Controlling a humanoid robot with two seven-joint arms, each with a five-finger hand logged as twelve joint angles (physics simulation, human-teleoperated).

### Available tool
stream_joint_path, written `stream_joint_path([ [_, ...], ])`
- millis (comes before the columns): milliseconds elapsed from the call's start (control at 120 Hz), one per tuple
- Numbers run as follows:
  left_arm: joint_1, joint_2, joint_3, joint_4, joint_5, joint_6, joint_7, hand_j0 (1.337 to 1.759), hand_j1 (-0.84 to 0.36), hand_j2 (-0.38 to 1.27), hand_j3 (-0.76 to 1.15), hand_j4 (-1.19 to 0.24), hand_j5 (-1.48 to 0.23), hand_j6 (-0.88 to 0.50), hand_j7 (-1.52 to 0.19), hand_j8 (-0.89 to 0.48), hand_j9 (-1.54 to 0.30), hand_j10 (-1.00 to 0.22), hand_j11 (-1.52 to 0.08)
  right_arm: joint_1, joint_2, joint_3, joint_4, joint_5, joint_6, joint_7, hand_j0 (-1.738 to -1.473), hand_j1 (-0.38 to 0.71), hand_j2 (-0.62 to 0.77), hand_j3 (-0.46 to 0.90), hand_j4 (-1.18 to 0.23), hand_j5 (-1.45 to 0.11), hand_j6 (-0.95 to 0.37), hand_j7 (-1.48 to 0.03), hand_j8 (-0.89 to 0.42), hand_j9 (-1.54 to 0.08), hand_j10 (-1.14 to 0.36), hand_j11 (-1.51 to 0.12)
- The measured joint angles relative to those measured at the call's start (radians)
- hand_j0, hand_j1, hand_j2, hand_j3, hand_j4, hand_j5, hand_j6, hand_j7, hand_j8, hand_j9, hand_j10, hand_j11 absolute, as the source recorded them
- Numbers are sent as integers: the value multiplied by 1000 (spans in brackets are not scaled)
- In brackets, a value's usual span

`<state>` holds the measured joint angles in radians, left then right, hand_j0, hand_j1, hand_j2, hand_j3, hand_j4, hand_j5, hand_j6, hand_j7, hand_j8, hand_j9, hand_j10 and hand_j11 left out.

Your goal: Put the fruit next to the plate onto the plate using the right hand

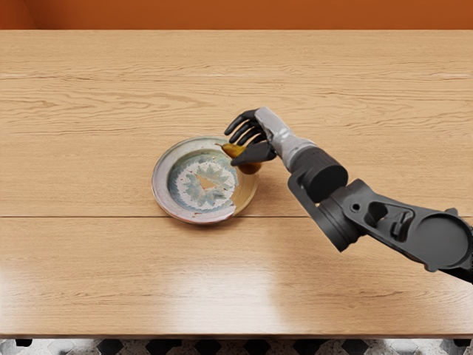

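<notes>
Wooden table [111, 259] fills our head view, with an orange wall [222, 13] behind it. We see the right hand [255, 137] come in from the right, its fingers and thumb curled around the yellow-brown fruit [235, 151]. The fruit is over the right rim of the patterned plate [160, 179].

The right hand [257, 139] is clasping the fruit [234, 151] and hiding most of it — only a yellow tip and a brownish underside are peeking out, so its kind is escaping me. Thumb and fruit together are covering a stretch of the plate [164, 177] along its right rim, and whether the fruit is touching that rim is proving impossible to call. The right arm [403, 229] is running out of the right edge, its upper part cut away — the table [111, 274] is being cropped at both sides.
</notes>
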<state>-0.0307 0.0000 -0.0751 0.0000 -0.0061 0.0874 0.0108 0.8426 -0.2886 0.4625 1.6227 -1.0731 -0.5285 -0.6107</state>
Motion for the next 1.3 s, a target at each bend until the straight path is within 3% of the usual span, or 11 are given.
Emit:
stream_joint_path([
  [575, 0, 0, 0, 0, 0, 0, 0, 1658, 349, 0, 0, 0, 0, -1, 0, -1, 0, 0, 0, -9, 89, -50, -27, -2, -1, 0, -1657, 342, 319, 0, -703, -919, -689, -916, -590, -923, -519, -913],
  [833, 0, 0, 0, 0, 0, 0, 0, 1658, 349, 0, 0, 0, 0, -1, 0, -1, 0, 0, 0, -12, 102, -68, -36, -3, -1, 0, -1657, 336, 244, 0, -675, -887, -664, -881, -574, -890, -506, -878],
  [1050, -1, 0, 0, 0, 0, 0, 0, 1658, 349, 0, 0, 0, 0, -1, 0, -1, 0, 0, 0, -10, 114, -63, -37, -6, -8, 0, -1658, -84, 81, 0, -257, -338, -254, -335, -222, -339, -199, -334],
  [1300, 0, 0, 0, 0, 0, 0, 0, 1658, 349, 0, 0, 0, 0, 0, 0, 0, 0, 0, 0, -5, 103, -55, -37, -7, -9, 0, -1658, -272, 24, 0, -76, -99, -75, -99, -66, -100, -58, -98],
])
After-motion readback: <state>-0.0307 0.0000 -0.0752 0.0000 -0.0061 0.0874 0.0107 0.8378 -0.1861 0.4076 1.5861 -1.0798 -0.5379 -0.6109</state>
